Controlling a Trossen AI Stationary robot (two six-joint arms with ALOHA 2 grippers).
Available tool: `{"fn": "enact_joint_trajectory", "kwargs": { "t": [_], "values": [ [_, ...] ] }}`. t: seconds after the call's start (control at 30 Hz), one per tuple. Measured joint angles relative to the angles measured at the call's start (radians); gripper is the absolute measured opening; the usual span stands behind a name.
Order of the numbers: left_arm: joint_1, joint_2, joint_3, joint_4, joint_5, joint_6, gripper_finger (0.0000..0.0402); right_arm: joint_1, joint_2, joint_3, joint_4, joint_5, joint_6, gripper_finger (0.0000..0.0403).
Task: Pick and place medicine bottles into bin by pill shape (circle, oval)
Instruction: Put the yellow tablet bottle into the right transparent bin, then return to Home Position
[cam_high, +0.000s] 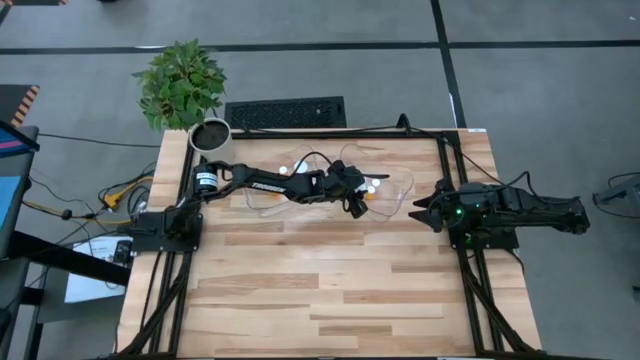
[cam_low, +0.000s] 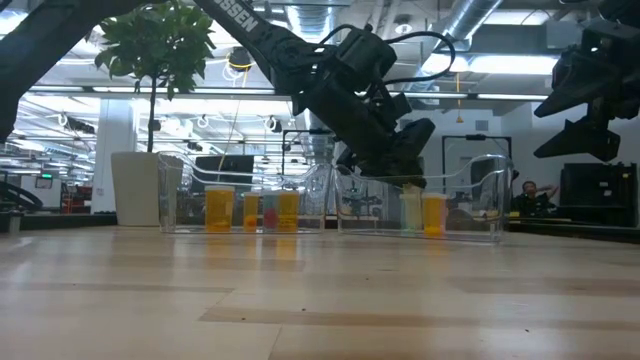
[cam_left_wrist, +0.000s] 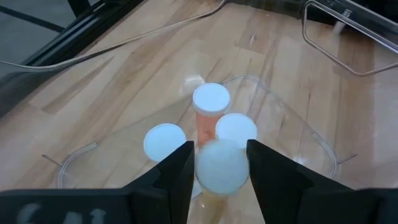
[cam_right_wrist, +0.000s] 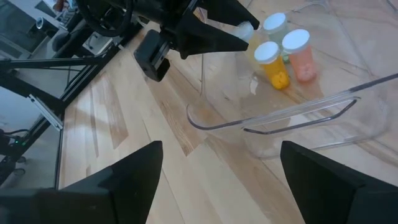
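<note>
Over the right-hand clear bin (cam_left_wrist: 311, 134), the left gripper (cam_left_wrist: 219, 165) pinches 1 white-capped bottle (cam_left_wrist: 219, 167), jaws narrowly spread around its cap. 3 bottles (cam_left_wrist: 211, 102) already stand inside. Best to lower it into the free spot, upright, then release cleanly. Right gripper (cam_right_wrist: 214, 174) waits beside the bin, fingers spread, empty.

Pale wood-plank table (cam_high: 330, 290), smooth and matt. Clear glossy plastic bins (cam_right_wrist: 298, 118). Translucent orange, pink and pale green plastic medicine bottles (cam_right_wrist: 275, 62) with matt white caps. Matt black gripper fingers (cam_left_wrist: 177, 171).
</note>
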Motion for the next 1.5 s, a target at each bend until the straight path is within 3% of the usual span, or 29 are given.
{"fn": "enact_joint_trajectory", "kwargs": {
  "t": [0.23, 0.6, 0.83, 1.1, 1.27, 1.4, 1.5],
  "values": [
    [0.000, 0.000, 0.000, 0.000, 0.000, -0.005, 0.0164, 0.000, 0.000, 0.000, 0.000, 0.000, 0.000, 0.0333],
    [0.000, -0.003, 0.000, -0.005, 0.002, -0.013, 0.0165, 0.000, 0.000, 0.000, 0.000, 0.000, 0.000, 0.0333],
    [0.000, -0.078, 0.000, -0.038, 0.002, -0.023, 0.0165, 0.000, 0.000, 0.000, 0.001, 0.000, 0.000, 0.0333],
    [-0.016, -0.253, 0.000, -0.070, 0.008, -0.036, 0.0165, -0.002, 0.000, 0.000, 0.034, 0.051, 0.000, 0.0333],
    [-0.041, -0.425, 0.000, -0.104, 0.134, -0.033, 0.0165, -0.002, 0.000, 0.000, 0.038, 0.055, 0.000, 0.0333],
    [-0.064, -0.579, 0.001, -0.237, 0.201, -0.002, 0.0165, -0.002, 0.000, 0.000, 0.015, 0.055, 0.000, 0.0333],
    [-0.076, -0.696, 0.001, -0.400, 0.202, -0.073, 0.0165, -0.002, -0.001, 0.000, 0.040, 0.054, -0.022, 0.0333]
  ]
}}
